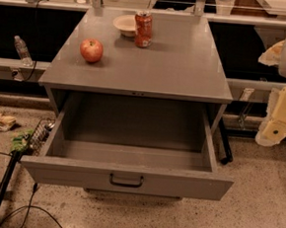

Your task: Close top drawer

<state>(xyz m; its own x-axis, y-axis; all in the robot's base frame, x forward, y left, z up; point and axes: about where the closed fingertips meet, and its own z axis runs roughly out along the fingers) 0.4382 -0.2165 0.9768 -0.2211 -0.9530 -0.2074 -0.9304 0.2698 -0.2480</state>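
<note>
The top drawer (177, 182) stands pulled out at lower centre, front exposed for pushing; the hand (281, 117) hangs at the right edge, its fingers apart.

The top drawer (64, 172) is grey, its handle (126, 182) dark; the apple (91, 50) and can (143, 29) are red, the bowl (124, 24) cream; the gripper (280, 119) at the right edge is pale yellow.

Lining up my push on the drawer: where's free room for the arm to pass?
The top drawer stands open, its inside bare, and its front is free around the handle. The cabinet top is bare in front of the apple; the bowl and soda can crowd the back. The gripper is at the right edge.
</note>
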